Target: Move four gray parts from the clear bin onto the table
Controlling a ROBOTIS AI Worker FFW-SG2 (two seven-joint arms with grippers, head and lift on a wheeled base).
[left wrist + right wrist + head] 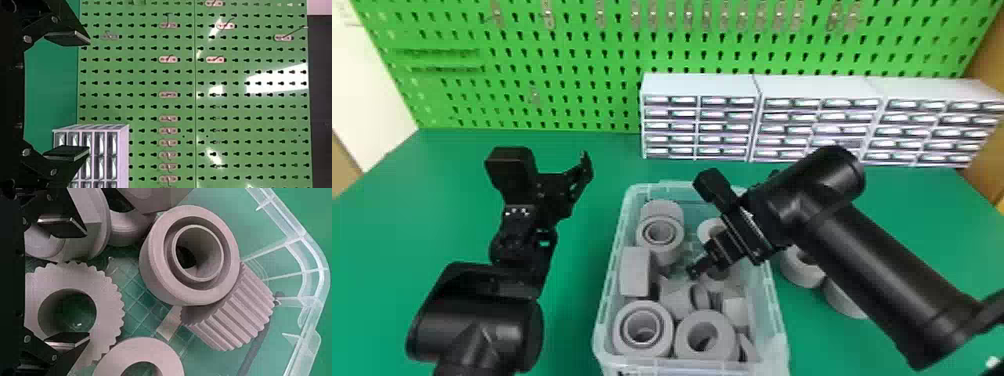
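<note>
Two gray parts (pixel 802 270) on the tabletop (pixel 572 325), right of the bin (pixel 607 300); more inside. Right pincer (pixel 87 285) spread and empty over a toothed ring (pixel 107 305). Left pincer (pixel 89 94) likewise spread, left of the bin. Treat ring as probably light, stiff, grippy at the teeth. Clamp one wall, bore to outside. Lift vertically past crowded neighbors and bin rim. Use ample room left of the bin.

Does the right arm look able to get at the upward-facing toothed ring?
Probably yes: the right gripper hangs open above the toothed ring, and no other part covers its hole, though a neighboring part may crowd one finger.
</note>
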